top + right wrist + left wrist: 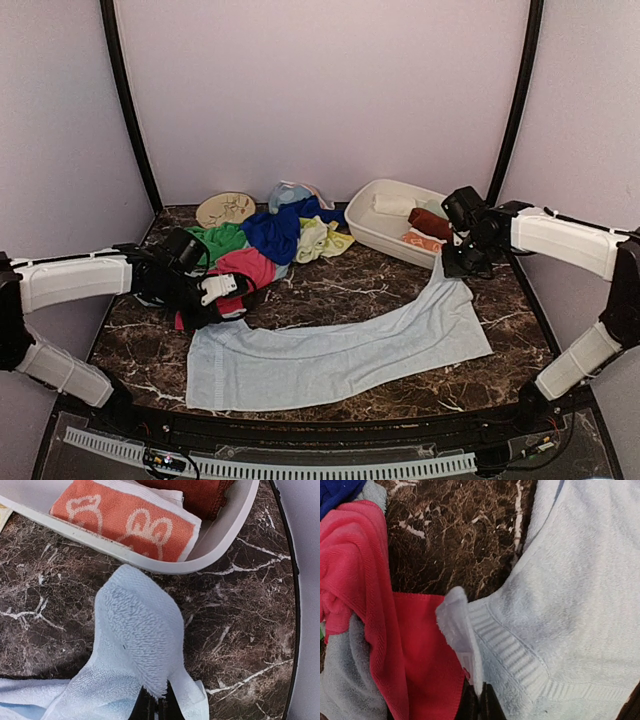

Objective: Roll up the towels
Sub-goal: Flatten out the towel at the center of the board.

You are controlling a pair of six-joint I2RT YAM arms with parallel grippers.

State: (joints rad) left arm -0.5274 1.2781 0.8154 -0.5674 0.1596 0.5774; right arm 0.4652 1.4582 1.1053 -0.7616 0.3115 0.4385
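Dark marble table point(345, 288) carries the pale blue towel point(340, 355) spread along its near edge, long axis running left to right. At the towel's far-left corner the left gripper point(220, 292) is pinched tight on the cloth. The right gripper point(456, 262) is clamped the same way on the far-right corner, just beside the basin point(372, 235). Each arm holds its own end, so any pull to flatten the towel would run along that axis.

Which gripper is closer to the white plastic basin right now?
The right. The right gripper pinches a corner of the pale blue towel just in front of the white basin; the left gripper holds the towel's other end far off, beside the pink-red towel.
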